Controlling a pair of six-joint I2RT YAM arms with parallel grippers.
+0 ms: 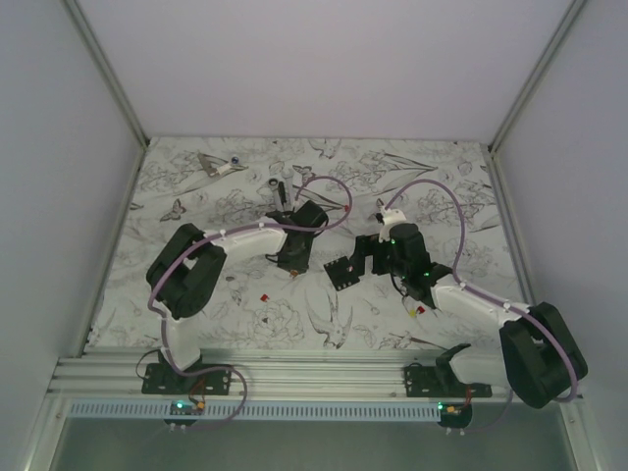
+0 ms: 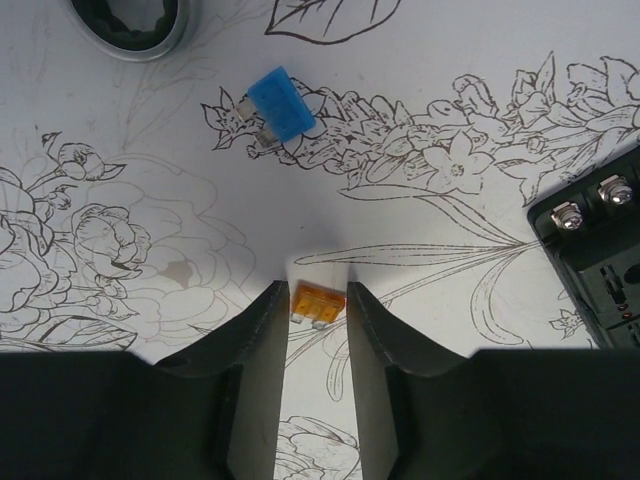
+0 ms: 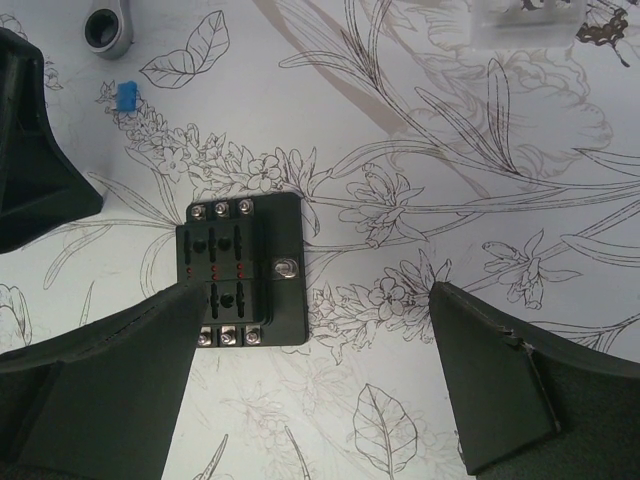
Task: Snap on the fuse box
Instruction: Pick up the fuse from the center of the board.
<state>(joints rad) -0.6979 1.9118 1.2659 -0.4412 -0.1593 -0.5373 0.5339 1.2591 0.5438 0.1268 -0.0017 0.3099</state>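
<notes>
Right wrist: fuse box (image 3: 240,270) below right claw (image 3: 315,290), offset toward one finger; claw fully spread, empty. Left claw (image 2: 316,291) flanks orange fuse (image 2: 318,303), grip uncertain.

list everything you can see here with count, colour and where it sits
fuse box: 1, black, below the right fingers, nearer one of them
orange fuse: 1, orange, between the left fingers
blue fuse: 1, blue, lying beyond the orange fuse
red piece: 1, red, near side of the left arm, too small to identify
metal ring: 1, grey, beyond the blue fuse
clear plastic piece: 1, whitish, top edge of the right wrist view
table cloth: 1, white with black flower print, under everything
left fingers: 2, black, one on each side of the orange fuse, grip unclear
right fingers: 2, black, wide open
</notes>
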